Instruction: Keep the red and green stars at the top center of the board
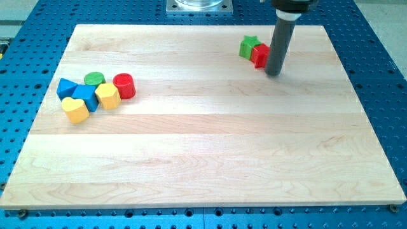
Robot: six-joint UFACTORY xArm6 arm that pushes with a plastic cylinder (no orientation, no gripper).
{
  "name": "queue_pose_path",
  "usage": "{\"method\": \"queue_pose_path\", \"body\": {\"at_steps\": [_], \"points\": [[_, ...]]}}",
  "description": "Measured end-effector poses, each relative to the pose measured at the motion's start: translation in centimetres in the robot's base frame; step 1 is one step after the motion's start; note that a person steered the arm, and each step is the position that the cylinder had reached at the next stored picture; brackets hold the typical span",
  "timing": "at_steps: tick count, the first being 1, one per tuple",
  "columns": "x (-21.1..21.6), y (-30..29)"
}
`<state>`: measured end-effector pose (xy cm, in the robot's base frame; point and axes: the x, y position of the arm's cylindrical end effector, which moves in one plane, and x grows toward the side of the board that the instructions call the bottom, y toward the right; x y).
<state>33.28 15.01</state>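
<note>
A green star [248, 46] and a red block [259, 56] sit touching each other near the view's top, right of centre, on the wooden board [203, 159]. The red block is partly hidden behind my rod. My tip [273, 73] rests on the board just right of and slightly below the red block, touching or nearly touching it.
A cluster of blocks lies at the view's left: a green cylinder [94, 79], a red cylinder [124, 85], a blue block [65, 88], another blue block [85, 97], a yellow block [108, 97] and a yellow heart-like block [75, 109].
</note>
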Motion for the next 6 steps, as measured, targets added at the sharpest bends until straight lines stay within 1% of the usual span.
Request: {"method": "queue_pose_path", "body": {"at_steps": [1, 2, 3, 4, 5, 6], "points": [[-4.3, -4.8], [-7.6, -8.3], [-2.8, -8.6], [-2.1, -2.6], [-3.9, 1.6], [-7.4, -2.0]]}}
